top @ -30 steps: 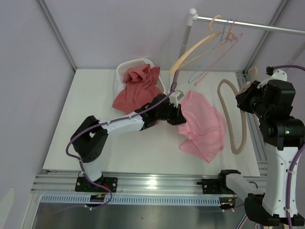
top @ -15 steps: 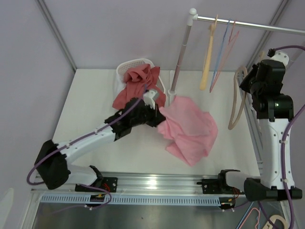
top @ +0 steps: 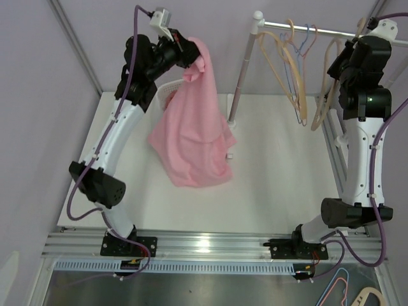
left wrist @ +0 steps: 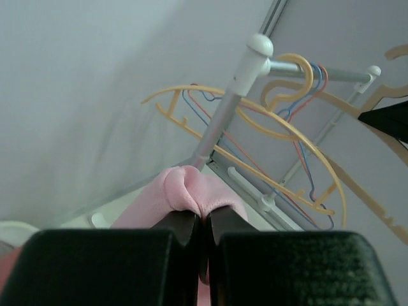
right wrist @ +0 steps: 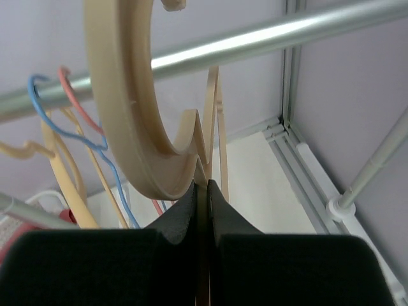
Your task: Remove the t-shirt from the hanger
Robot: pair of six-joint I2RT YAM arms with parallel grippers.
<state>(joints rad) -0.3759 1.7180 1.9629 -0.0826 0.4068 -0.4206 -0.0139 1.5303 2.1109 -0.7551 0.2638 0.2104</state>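
- The left arm has swung up from the counter (top: 274, 166), hoisting the pink t-shirt (top: 194, 127) off the surface. The right arm has carried the beige hanger (right wrist: 121, 115) up to the rail (top: 331, 30).
- The left tool (left wrist: 203, 223) is clenched on a bunched fold of the pink t-shirt, which hangs free of the hanger over the counter just left of centre.
- The right tool (right wrist: 203, 191) is clamped on the beige hanger, whose hook is at the rail beside the yellow, blue and pink hangers (top: 293, 70).
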